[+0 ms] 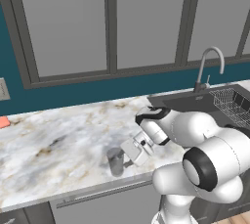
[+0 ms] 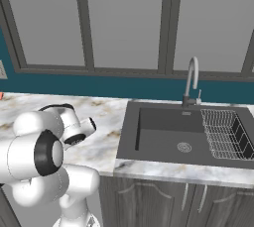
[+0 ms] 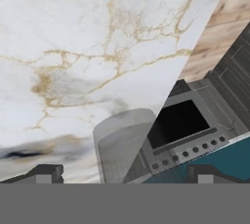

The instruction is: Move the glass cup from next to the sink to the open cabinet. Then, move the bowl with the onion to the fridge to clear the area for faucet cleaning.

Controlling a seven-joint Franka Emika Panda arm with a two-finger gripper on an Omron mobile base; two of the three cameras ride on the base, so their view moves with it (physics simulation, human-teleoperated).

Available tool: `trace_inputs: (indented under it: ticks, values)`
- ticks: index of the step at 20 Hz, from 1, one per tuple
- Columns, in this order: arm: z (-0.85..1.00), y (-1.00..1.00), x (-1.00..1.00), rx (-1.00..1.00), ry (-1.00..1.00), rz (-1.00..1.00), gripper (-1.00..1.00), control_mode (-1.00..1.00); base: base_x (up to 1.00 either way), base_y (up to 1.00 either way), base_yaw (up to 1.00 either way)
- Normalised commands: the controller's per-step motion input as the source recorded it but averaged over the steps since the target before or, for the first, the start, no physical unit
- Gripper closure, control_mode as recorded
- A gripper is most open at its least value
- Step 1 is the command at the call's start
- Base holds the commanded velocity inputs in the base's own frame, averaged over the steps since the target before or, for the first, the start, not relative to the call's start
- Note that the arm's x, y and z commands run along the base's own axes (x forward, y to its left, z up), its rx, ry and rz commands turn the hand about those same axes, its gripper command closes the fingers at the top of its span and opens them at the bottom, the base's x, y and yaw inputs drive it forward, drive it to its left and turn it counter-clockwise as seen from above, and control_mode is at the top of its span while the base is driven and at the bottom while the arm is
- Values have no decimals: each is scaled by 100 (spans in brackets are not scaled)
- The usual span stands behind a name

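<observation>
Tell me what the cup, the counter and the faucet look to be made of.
Glass cup: greyish translucent glass by its look; the counter shows faintly through it.
Counter: polished marble-like stone, white with gold-brown and grey veins; possibly only a printed pattern.
Faucet: silvery metal, smooth and slightly shiny, on a dark base.

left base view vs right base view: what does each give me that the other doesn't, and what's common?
Left base view: the glass cup standing upright on the marble counter near its front edge, with the open gripper right beside it.
Right base view: the full basin of the sink with its round drain, and the dark base cabinet doors below it.
Both: the faucet, the wire rack at the sink's right side, and the counter.
</observation>
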Motion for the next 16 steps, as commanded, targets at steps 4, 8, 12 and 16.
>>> trace_inputs:
  ticks: [4,8,12,16]
  values:
    - [0,11,0,0,0,0,-100,-100,0,0,0]
    - [0,11,0,0,0,0,-100,-100,0,0,0]
    - [0,3,0,0,0,0,-100,-100,0,0,0]
    - [0,24,0,0,0,0,-100,-100,0,0,0]
